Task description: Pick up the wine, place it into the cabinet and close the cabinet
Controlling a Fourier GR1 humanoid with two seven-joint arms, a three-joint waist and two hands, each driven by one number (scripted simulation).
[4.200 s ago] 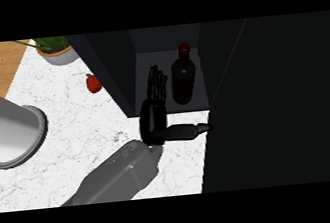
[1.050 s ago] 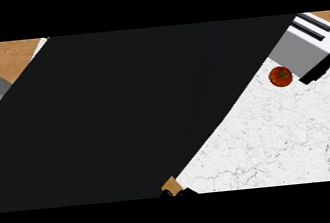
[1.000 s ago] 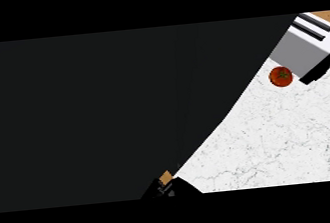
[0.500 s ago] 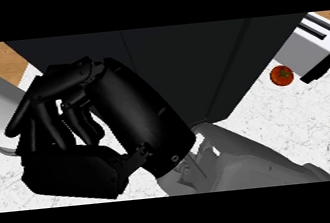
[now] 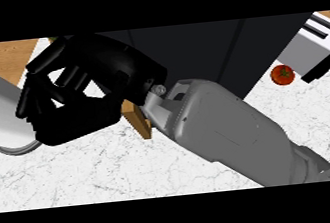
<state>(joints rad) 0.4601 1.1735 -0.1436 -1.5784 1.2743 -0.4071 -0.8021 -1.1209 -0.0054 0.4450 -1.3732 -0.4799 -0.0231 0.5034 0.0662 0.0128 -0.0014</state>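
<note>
The right hand (image 5: 85, 98) is seen with fingers (image 5: 44, 95) curled, nothing visibly held (wine unseen), beside the dark cabinet (image 5: 192, 50), presumably to shut it.

right hand (image 5: 84, 91) raised close to the view, fingers (image 5: 44, 90) curled, empty, grey forearm slanting up from lower right
</note>
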